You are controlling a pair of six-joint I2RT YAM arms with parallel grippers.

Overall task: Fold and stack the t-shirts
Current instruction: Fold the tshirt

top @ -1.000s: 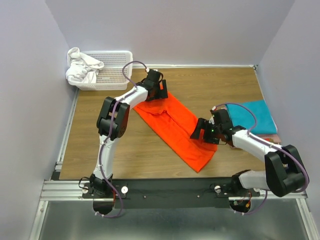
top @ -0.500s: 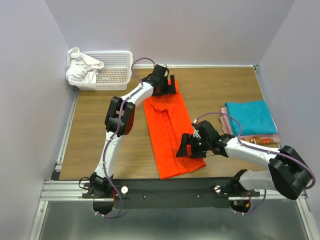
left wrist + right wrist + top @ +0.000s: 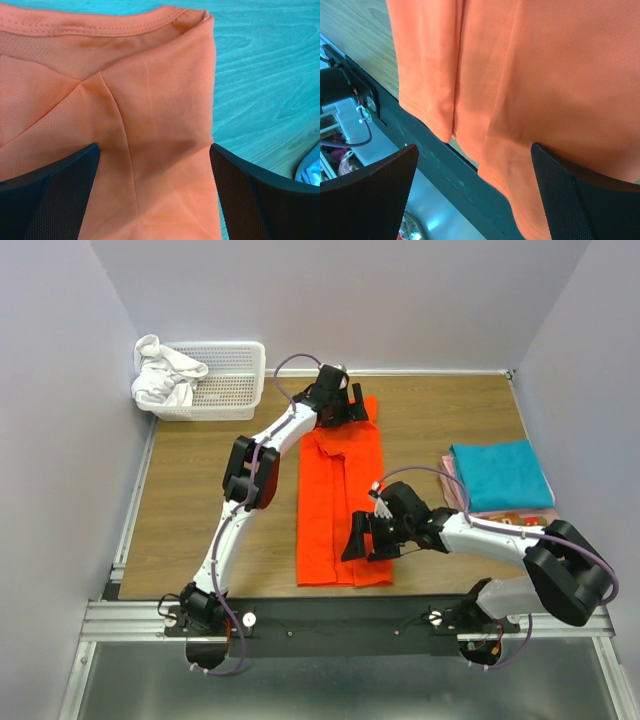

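The orange t-shirt [image 3: 335,500] lies folded lengthwise as a long strip running from the back of the table to its near edge. My left gripper [image 3: 345,408] is down on its far end by the collar [image 3: 100,27]. Its fingers are spread wide with flat orange cloth [image 3: 155,125] between them, so the left gripper [image 3: 155,200] is open. My right gripper [image 3: 367,539] is on the strip's near right part, also open. In the right wrist view the hem [image 3: 500,170] hangs over the black rail between the right gripper's [image 3: 475,195] fingers. A folded teal t-shirt [image 3: 502,473] tops a stack at the right.
Under the teal shirt, a pink edge [image 3: 452,490] and a patterned edge [image 3: 522,521] show. A white basket [image 3: 235,365] with crumpled white cloth [image 3: 165,380] stands at the back left. Grey walls close in both sides. The black rail [image 3: 330,615] runs along the near edge.
The orange shirt swung from a diagonal to lie straight, front to back. My left gripper moved right along the back; my right gripper moved left and nearer with the shirt's lower end.
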